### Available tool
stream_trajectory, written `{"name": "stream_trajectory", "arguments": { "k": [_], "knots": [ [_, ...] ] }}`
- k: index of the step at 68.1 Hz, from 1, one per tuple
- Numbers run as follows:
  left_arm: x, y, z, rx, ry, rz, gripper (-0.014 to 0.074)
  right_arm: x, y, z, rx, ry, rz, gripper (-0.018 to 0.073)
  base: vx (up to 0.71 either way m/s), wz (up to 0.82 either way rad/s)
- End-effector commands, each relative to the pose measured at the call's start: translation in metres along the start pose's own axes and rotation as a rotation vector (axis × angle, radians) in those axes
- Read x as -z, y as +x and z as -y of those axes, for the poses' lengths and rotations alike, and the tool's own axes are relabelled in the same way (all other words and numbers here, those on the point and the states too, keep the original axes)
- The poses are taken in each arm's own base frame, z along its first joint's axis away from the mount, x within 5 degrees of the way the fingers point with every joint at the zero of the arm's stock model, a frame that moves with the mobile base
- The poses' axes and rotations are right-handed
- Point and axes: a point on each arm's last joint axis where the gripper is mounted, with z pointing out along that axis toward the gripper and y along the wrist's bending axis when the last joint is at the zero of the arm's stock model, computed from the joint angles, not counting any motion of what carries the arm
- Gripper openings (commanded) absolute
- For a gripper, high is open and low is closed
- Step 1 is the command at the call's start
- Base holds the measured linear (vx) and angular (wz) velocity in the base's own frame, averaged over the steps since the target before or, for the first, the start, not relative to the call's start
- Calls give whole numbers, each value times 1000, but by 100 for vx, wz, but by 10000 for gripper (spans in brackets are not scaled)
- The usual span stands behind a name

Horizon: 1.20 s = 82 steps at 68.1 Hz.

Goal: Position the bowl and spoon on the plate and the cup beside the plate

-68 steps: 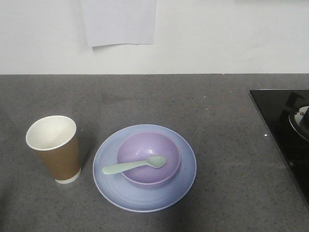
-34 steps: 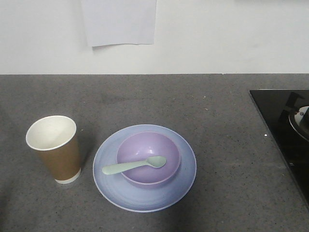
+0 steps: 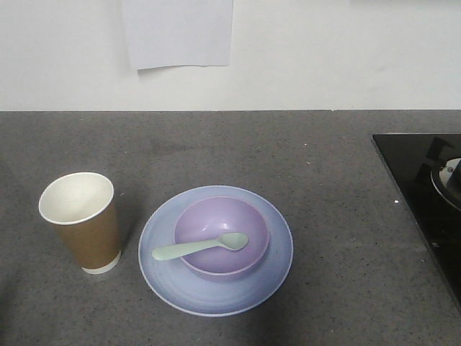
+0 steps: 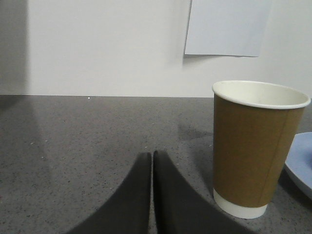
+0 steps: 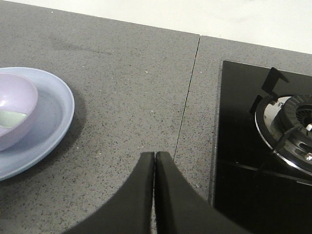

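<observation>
While the front view shows neither arm, each wrist view shows its own pincer with the two dark fingers pressed together and nothing between them. The left gripper (image 4: 152, 155) sits low over the grey counter (image 4: 73, 141), and the cup (image 4: 256, 146) stands upright just ahead and to its right, brown wall and white base band plain to see, its inside partly hidden from this angle. Right of the cup, only a sliver of the plate (image 4: 300, 161) shows, cut off by the frame edge. The right gripper (image 5: 155, 156) hangs over bare counter beside a seam; ahead and to its left lies the plate, cropped by the frame, carrying the bowl (image 5: 14, 109), of which only part shows. A pale green patch inside it is the spoon (image 5: 9, 118), mostly out of frame. To this pincer's right sits a black cooktop (image 5: 243, 146) with a burner (image 5: 292, 129) cut off at the edge.

From the front, the spoon's head lies in the bowl, its handle over the rim.
</observation>
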Motion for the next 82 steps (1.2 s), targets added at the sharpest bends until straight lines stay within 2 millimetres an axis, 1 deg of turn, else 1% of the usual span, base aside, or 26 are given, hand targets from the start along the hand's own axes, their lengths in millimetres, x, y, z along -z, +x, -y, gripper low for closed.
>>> {"name": "stream_trajectory", "arguments": {
  "k": [1,12,30,37,58,67,76,82],
  "knots": [
    [3,-15,2,12,15,117,-6,4,-13,2,23,13,94,-11,0,0],
    [3,-15,2,12,15,117,-6,4,-3,0,14,-2,145,-11,0,0],
    [3,-15,2,12,15,117,-6,-1,28,-5,15,-44,338,-11,0,0],
    [3,-15,2,12,15,117,-6,-4,41,-7,26,-53,385,-11,0,0],
    [3,-15,2,12,15,117,-6,-11,80,1,-58,90,488,-11,0,0],
    [3,-15,2,12,15,117,-6,-13,97,1,-85,111,538,-11,0,0],
    [3,-15,2,12,15,117,-6,-15,110,0,-91,114,604,-11,0,0],
    [3,-15,2,12,15,117,-6,-22,119,0,-104,113,622,-11,0,0]
  ]
}}
